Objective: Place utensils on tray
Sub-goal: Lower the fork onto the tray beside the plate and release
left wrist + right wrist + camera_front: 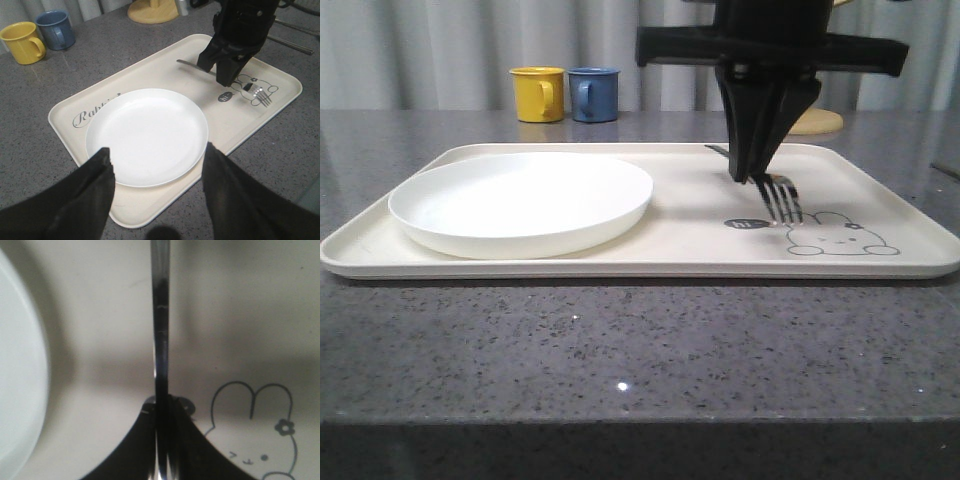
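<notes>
The cream tray (880, 205) with the grey rabbit drawing lies across the table. My right gripper (757, 176) points down over its right part, shut on the silver fork (782, 198). The tines sit by the rabbit drawing and the handle runs back toward the far rim. I cannot tell whether the fork touches the tray. Close up, the fork's handle (160, 315) leaves the shut right gripper (162, 412) over the tray floor (100, 315). My left gripper (157, 155) hangs open and empty above the tray's corner (150, 210). Two slim chopsticks (295, 46) lie on the table beyond the tray.
A round white plate (520, 200) fills the tray's left half. A yellow mug (538, 93) and a blue mug (593, 94) stand behind the tray on the grey stone table. A pale wooden base (817, 122) sits at the back right.
</notes>
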Controlling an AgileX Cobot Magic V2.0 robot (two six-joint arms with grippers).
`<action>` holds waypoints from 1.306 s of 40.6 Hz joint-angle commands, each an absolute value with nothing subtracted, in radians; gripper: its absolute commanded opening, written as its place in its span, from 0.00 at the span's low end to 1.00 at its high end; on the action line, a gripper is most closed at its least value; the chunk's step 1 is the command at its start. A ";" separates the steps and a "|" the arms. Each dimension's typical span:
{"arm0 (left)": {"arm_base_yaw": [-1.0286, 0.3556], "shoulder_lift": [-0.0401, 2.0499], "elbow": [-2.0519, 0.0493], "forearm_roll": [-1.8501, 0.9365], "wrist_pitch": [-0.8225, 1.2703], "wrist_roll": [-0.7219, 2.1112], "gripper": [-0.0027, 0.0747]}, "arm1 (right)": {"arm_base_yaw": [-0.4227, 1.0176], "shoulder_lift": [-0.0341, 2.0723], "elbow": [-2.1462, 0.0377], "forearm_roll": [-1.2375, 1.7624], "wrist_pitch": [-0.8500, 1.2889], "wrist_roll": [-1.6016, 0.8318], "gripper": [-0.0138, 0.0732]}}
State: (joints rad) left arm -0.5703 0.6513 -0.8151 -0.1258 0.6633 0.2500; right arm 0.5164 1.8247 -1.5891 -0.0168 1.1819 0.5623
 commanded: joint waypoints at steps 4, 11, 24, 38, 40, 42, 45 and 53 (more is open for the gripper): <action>-0.578 0.650 -0.840 -0.141 0.585 0.241 0.52 | 0.519 1.822 -1.625 -0.022 1.096 0.658 0.14; -0.578 0.650 -0.840 -0.141 0.585 0.241 0.52 | 0.519 1.842 -1.625 -0.015 1.083 0.658 0.16; -0.578 0.650 -0.840 -0.141 0.585 0.241 0.52 | 0.519 1.832 -1.655 -0.029 1.104 0.658 0.44; -0.578 0.650 -0.840 -0.141 0.585 0.241 0.52 | 0.494 1.664 -1.642 -0.157 1.267 0.390 0.44; -0.578 0.650 -0.840 -0.141 0.585 0.241 0.52 | 0.476 1.639 -1.619 -0.176 1.278 0.380 0.44; -0.578 0.650 -0.840 -0.141 0.585 0.241 0.52 | 0.446 1.604 -1.588 -0.180 1.286 0.360 0.44; -0.578 0.650 -0.840 -0.141 0.585 0.241 0.52 | 0.390 1.558 -1.533 -0.179 1.283 0.336 0.44; -0.578 0.650 -0.840 -0.141 0.585 0.241 0.52 | 0.208 1.472 -1.396 -0.176 1.263 0.230 0.44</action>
